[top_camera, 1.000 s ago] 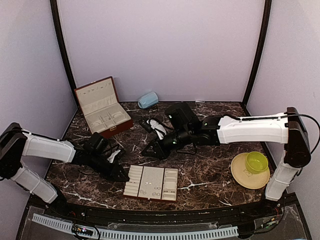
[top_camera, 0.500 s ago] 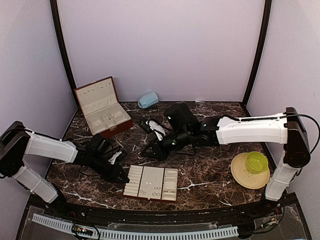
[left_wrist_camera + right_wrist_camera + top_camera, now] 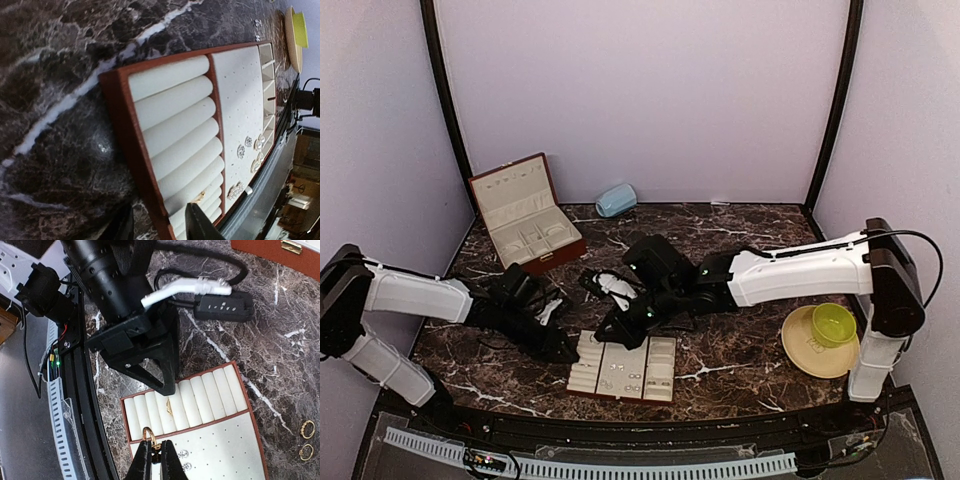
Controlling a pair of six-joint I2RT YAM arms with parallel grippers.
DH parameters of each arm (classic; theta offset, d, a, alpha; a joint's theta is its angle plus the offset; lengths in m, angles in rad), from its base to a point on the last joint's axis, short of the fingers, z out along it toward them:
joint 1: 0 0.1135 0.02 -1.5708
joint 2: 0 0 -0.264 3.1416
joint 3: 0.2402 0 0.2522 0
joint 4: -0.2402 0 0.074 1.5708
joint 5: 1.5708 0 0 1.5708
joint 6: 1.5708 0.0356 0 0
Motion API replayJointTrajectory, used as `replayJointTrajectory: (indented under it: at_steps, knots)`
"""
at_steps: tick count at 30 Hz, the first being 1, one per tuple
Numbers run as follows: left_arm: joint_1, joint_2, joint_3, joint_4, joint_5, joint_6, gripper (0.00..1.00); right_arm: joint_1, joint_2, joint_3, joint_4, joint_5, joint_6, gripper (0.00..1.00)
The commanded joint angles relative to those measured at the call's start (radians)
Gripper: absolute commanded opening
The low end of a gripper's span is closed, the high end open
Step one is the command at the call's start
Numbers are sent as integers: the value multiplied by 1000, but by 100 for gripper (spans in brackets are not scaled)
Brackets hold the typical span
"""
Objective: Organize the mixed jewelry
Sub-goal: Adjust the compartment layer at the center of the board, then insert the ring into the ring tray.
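The cream-lined tray lies at the front centre. My right gripper is shut on a gold ring, held just above the tray's ring rolls. Another gold ring sits wedged between two rolls, also seen as the wedged ring. Sparkly stud earrings are pinned in the tray's flat panel. Two loose gold rings lie on the marble beside the tray. My left gripper is open, its fingers astride the tray's red-brown rim, holding nothing.
An open red-brown jewelry box stands at the back left, with a light-blue object to the right of it. A yellow plate carrying a green bowl is at the right. A black cable runs along my right arm.
My right arm has swung left and toward the front, bringing the ring over the tray's left end. The left arm stays by the tray's left edge.
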Motion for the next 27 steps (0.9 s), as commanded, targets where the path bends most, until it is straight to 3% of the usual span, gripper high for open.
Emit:
replayJointTrajectory:
  at_steps: [1,4,13,19,24,27]
  knots:
    - [-3,-103,94,-89,-113,38,50,33,32,53,-20,50,-30,1]
    - [9,-165,126,-146,-185,76,61,53,54,75,-39,82,-45,1]
    - [249,-200,291,-247,-225,248,66,104,150,161,-100,144,-94,1]
    - [352,-187,408,-192,-233,279,67,124,209,218,-140,188,-127,1]
    - [358,-256,338,-43,-336,273,72,134,253,272,-176,220,-151,1]
    - [360,-270,327,-45,-353,282,73,138,271,290,-192,230,-167,1]
